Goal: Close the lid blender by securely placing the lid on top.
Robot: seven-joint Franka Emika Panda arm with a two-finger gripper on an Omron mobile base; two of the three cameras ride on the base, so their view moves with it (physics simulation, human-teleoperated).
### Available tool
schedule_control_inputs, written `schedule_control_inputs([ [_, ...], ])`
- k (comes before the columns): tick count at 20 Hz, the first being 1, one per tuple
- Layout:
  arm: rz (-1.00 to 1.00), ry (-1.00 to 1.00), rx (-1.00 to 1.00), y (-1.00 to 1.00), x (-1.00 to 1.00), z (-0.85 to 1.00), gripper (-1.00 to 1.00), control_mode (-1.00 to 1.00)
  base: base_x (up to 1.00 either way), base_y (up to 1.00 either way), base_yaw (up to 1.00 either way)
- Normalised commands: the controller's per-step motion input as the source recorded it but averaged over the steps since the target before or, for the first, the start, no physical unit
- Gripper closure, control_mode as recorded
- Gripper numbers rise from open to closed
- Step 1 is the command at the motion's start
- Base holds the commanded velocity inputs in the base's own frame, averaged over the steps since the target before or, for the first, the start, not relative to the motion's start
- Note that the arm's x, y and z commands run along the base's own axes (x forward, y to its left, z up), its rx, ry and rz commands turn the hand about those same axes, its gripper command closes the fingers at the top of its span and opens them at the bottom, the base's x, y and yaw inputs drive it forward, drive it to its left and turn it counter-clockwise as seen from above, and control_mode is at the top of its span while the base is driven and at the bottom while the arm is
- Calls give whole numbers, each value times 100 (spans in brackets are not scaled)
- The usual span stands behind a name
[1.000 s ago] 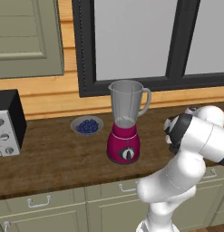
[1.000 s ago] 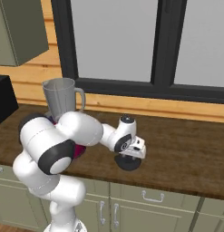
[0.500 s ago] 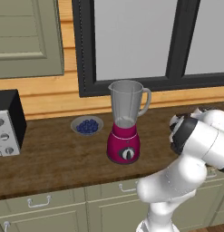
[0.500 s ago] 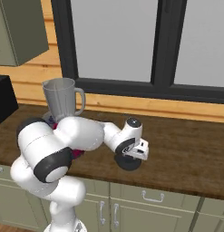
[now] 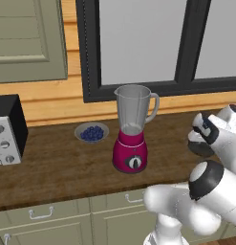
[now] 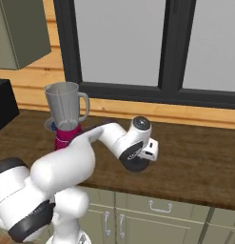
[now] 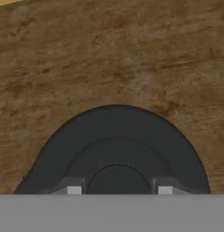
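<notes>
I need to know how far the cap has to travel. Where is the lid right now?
The lid is in the hand, low over the counter to the right of the blender, whose jar mouth is uncovered.

**Two base cameras, one hand camera**

Both base views look forward and down from behind the arm, left and right, sharing the wooden counter [image 5: 67, 167], the blender [image 5: 133, 129] and the window [image 6: 138, 47]. The hand view looks close and straight down on the lid [image 7: 117, 149] and countertop.
</notes>
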Motion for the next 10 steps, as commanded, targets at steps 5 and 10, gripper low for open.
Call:
schedule_control_inputs([
  [5, 0, -12, 0, 24, -28, 94, 100, -100, 0, 0, 0],
  [10, 0, -5, 0, 28, -28, 100, 100, -100, 0, 0, 0],
])
